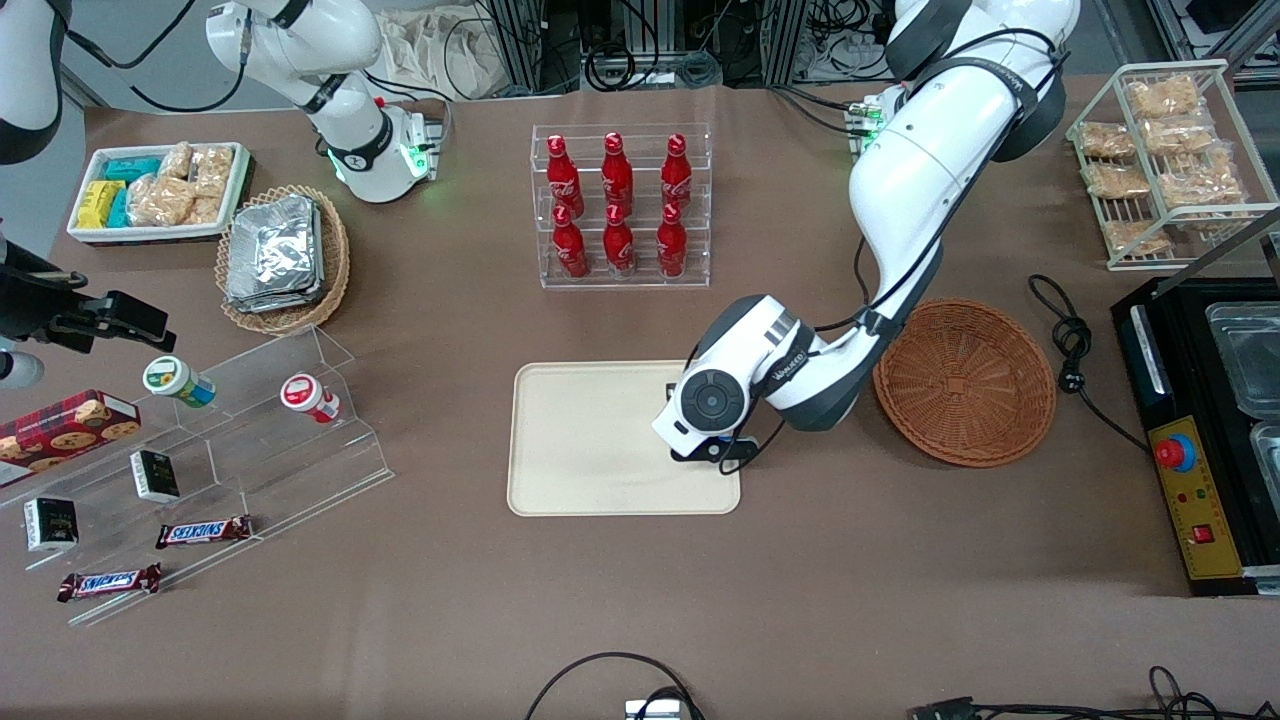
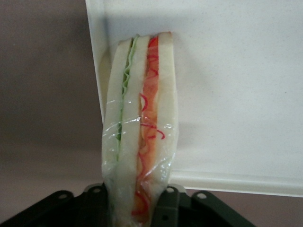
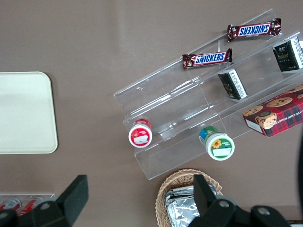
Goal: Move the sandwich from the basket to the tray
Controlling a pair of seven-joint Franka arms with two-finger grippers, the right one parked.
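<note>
while the gripper (image 1: 712,452) hangs over the tray (image 1: 590,440), at the tray's edge nearest the basket (image 1: 965,380), it is letting go of the sandwich (image 2: 139,127). in the left wrist view the sandwich stands out from between the opening fingers (image 2: 168,208), wrapped in clear film, with a green layer and a red-orange layer showing between pale bread slices. its tip reaches over the tray's pale surface, close to the rim (image 2: 97,71), with brown worktop (image 2: 42,94) beside it. whether the sandwich touches the tray i cannot tell. in the front view the arm's wrist hides the sandwich. the basket sits on the worktop just beside the tray, toward the working arm's end, with nothing in it. farther from the front camera than the tray stands a clear rack of red bottles (image 1: 620,205). toward the parked arm's end lie a lighter basket of foil packets (image 1: 283,258) and a clear stepped stand (image 1: 220,440) with snickers bars (image 1: 203,531).
</note>
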